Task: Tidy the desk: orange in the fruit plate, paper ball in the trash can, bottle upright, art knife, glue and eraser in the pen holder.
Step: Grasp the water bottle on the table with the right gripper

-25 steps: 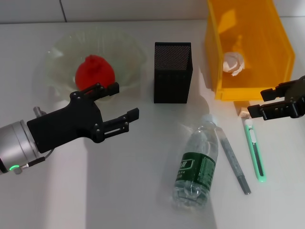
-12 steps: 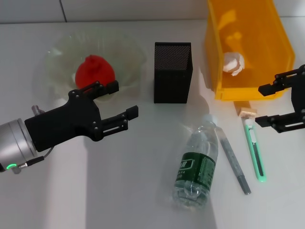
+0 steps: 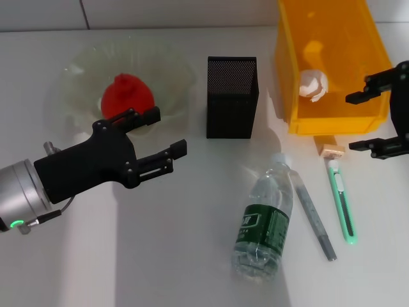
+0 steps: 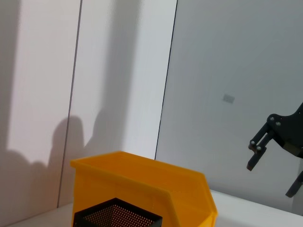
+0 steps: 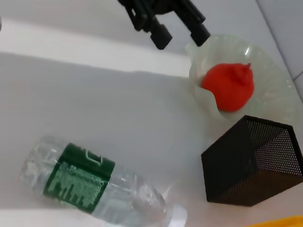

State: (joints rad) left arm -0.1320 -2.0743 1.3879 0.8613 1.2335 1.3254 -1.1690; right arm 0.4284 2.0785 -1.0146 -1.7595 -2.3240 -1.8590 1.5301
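The orange point(image 3: 128, 96) lies in the fruit plate point(image 3: 80, 73) at the back left. The paper ball point(image 3: 313, 83) lies in the trash can point(image 3: 332, 38) at the back right. The bottle point(image 3: 263, 220) lies on its side, cap toward the black pen holder point(image 3: 231, 105). A green art knife point(image 3: 342, 204), a grey glue stick point(image 3: 314, 217) and the tan eraser point(image 3: 332, 151) lie to the right of the bottle. My right gripper point(image 3: 353, 121) is open and empty, in front of the bin and above the eraser. My left gripper point(image 3: 167, 132) is open and empty, in front of the plate.
The right wrist view shows the lying bottle point(image 5: 90, 184), the pen holder point(image 5: 251, 163), the orange point(image 5: 229, 87) in the plate point(image 5: 270, 66), and the left gripper point(image 5: 180, 37) beyond. The left wrist view shows the trash can point(image 4: 156, 184), the pen holder's rim point(image 4: 118, 218) and the right gripper point(image 4: 270, 178).
My right gripper has moved up and back toward the bin's front, away from the art knife, and its fingers stand as wide apart as before. The eraser now shows fully. The left arm has barely moved.
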